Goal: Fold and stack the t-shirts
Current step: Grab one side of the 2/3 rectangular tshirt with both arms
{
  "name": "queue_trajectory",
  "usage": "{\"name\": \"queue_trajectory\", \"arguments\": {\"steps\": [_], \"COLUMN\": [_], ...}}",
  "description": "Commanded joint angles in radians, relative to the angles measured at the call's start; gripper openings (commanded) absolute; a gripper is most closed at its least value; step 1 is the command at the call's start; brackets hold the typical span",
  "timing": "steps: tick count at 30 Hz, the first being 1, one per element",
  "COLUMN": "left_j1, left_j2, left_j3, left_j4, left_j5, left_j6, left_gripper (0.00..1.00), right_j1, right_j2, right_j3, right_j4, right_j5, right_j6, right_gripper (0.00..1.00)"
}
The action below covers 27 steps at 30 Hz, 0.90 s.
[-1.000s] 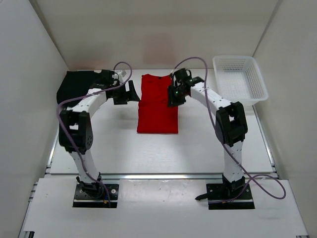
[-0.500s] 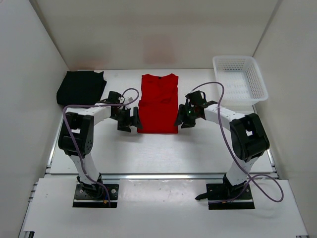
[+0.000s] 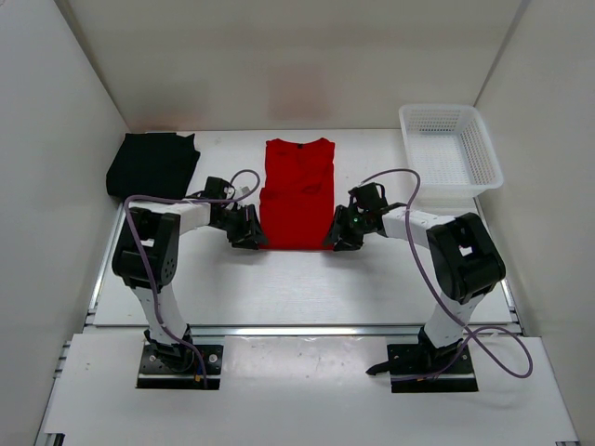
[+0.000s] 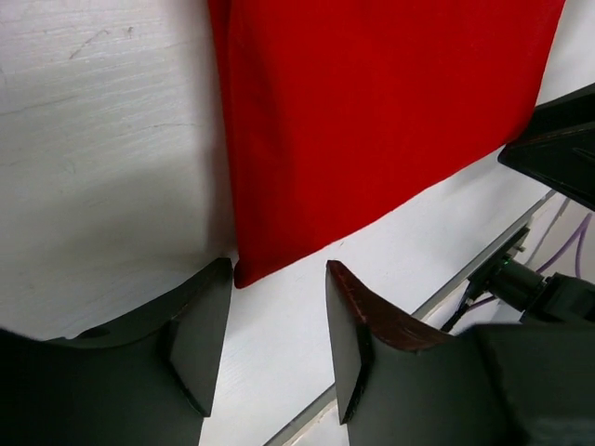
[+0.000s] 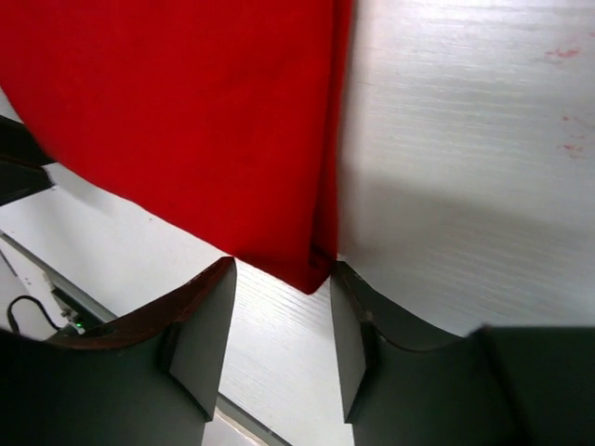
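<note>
While the red t-shirt lies folded into a long flat rectangle at the middle of the table, collar toward 12 o'clock, both grippers sit low at its near corners. The left gripper is at the 7 o'clock corner, jaws partly apart. The tip of the cloth's corner sits just inside the gap between its fingers, not pinched. The right gripper is at the 5 o'clock corner, likewise partly apart, and that corner lies between its fingers, ungripped. A black t-shirt lies folded at 10 o'clock, well apart from the red one. A white mesh basket stands at 2 o'clock.
</note>
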Motion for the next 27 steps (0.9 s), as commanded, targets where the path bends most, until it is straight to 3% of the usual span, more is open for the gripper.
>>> {"name": "queue_trajectory", "arguments": {"steps": [1,2,5,7,8,11,19,27], "left_j1": [-0.014,-0.012,-0.022,-0.005,0.004,0.020,0.006,-0.009], "left_j2": [0.012,0.019,0.035,0.035,0.039,0.017,-0.114,-0.373], "left_j3": [-0.013,-0.008,0.007,0.010,0.012,0.013,-0.045,-0.129], "left_j4": [0.038,0.047,0.054,0.057,0.052,0.009,-0.166,-0.480], "left_j5": [0.014,0.023,0.014,0.019,0.022,0.025,0.079,0.085], "left_j6": [-0.018,-0.021,-0.020,-0.033,-0.035,-0.012,0.033,0.134], "left_gripper": [0.54,0.52,0.30,0.20,0.11,0.03,0.03,0.01], "right_j1": [-0.003,-0.005,-0.029,-0.041,-0.046,-0.038,0.040,0.199], "right_j2": [-0.005,-0.011,-0.023,-0.040,-0.048,-0.077,-0.222,-0.494], "right_j3": [-0.015,-0.018,-0.060,-0.089,-0.103,-0.098,-0.109,-0.232], "right_j4": [0.061,0.067,0.122,0.150,0.150,0.121,0.000,-0.115], "right_j5": [-0.030,-0.038,-0.062,-0.079,-0.079,-0.067,-0.020,0.051], "right_j6": [0.024,0.022,0.055,0.075,0.078,0.064,0.047,0.118], "right_gripper": [0.41,0.38,0.20,0.02,0.00,0.00,0.00,0.00]}}
